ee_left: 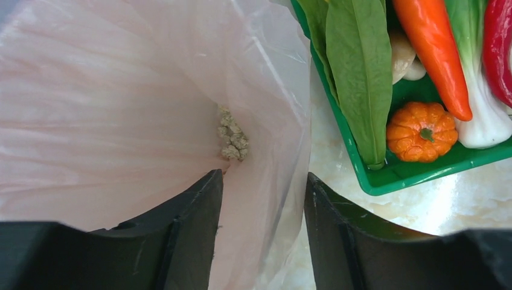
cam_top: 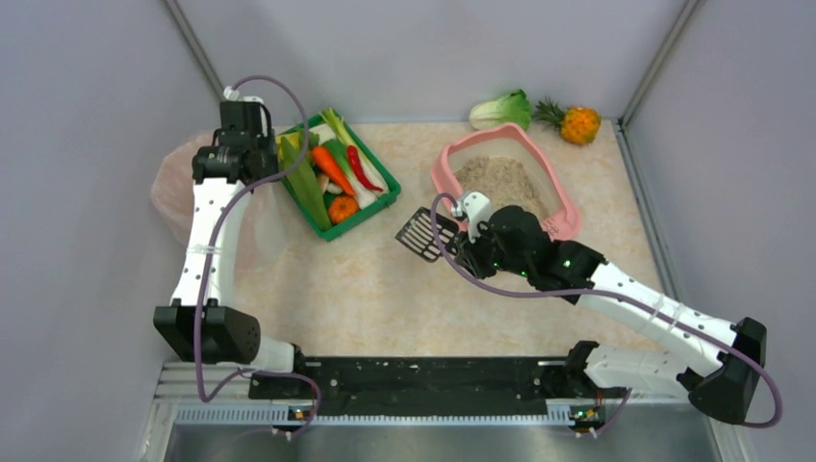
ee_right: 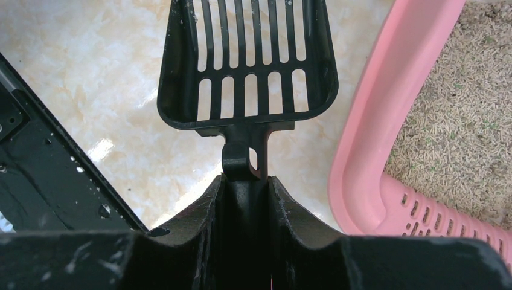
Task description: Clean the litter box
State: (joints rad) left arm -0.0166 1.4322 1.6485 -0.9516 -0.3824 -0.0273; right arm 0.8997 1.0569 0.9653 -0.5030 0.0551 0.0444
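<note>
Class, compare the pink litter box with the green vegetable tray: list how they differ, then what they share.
The litter box is pink; the vegetable tray is green. The litter box holds grey-beige litter; the tray holds vegetables. The litter box has rounded corners and a slotted lip; the tray is straight-edged. Both sit open-topped on the table.

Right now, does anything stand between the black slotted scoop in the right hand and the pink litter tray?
Nothing but the raised rim of the pink plastic tray, beside the black slotted scoop held in the right hand. The scoop sits over the marbled tabletop.
</note>
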